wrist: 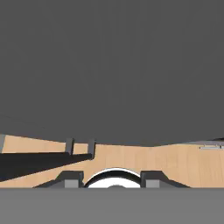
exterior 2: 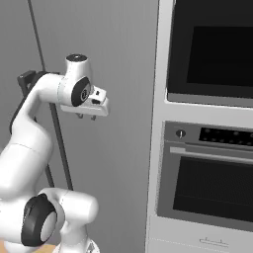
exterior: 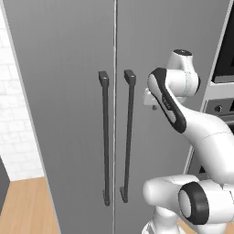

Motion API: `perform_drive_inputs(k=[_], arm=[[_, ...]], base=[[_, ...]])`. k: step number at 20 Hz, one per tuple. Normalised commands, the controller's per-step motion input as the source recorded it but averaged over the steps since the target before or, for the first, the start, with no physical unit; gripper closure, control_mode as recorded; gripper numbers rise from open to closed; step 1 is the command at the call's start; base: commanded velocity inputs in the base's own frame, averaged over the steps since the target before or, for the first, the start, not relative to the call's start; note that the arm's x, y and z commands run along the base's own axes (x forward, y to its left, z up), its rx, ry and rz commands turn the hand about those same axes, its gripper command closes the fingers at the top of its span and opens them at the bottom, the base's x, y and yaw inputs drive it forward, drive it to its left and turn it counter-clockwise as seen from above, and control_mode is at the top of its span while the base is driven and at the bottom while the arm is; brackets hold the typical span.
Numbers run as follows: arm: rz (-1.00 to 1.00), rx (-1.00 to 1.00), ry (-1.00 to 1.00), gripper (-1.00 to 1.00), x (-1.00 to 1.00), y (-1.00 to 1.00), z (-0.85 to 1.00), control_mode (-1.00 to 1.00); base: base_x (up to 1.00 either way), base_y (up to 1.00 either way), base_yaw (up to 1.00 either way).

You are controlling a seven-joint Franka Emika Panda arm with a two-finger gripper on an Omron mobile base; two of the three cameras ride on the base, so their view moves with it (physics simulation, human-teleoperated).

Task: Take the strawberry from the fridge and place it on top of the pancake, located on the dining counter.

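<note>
The fridge (exterior: 68, 91) stands in front of me with both grey doors shut. Its two dark bar handles (exterior: 105, 137) (exterior: 128, 137) run down side by side at the middle seam. My gripper (exterior 2: 86, 117) hangs close to the right door, right of the handles at their upper ends, pointing down. Its fingertips (wrist: 72, 179) stand apart with nothing between them. In the hand view the grey fridge door (wrist: 113, 65) runs down to the wooden floor. The strawberry, the pancake and the dining counter are out of view.
A black-fronted wall oven (exterior 2: 212, 49) with a second oven (exterior 2: 212, 192) below sits in the white column right of the fridge. A white brick wall (exterior: 13, 114) lies to the left. Light wood floor (exterior: 27, 205) runs below.
</note>
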Motion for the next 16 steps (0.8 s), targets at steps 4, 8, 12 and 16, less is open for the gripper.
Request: perform_drive_inputs(k=[4,8,12,16], arm=[[0.00,0.00,-0.12,-1.00,-0.40,0.00,0.00,-1.00],[0.00,-0.04,-0.19,-1.00,-0.87,0.00,0.00,-1.00],[0.00,-0.11,-0.20,-1.00,-0.79,0.00,0.07,-1.00],[0.00,-0.03,-0.12,-1.00,-0.46,0.00,0.02,-1.00]], base=[[0.00,0.00,0.00],[0.00,0.00,0.00],[0.00,0.00,0.00],[0.00,0.00,0.00]])
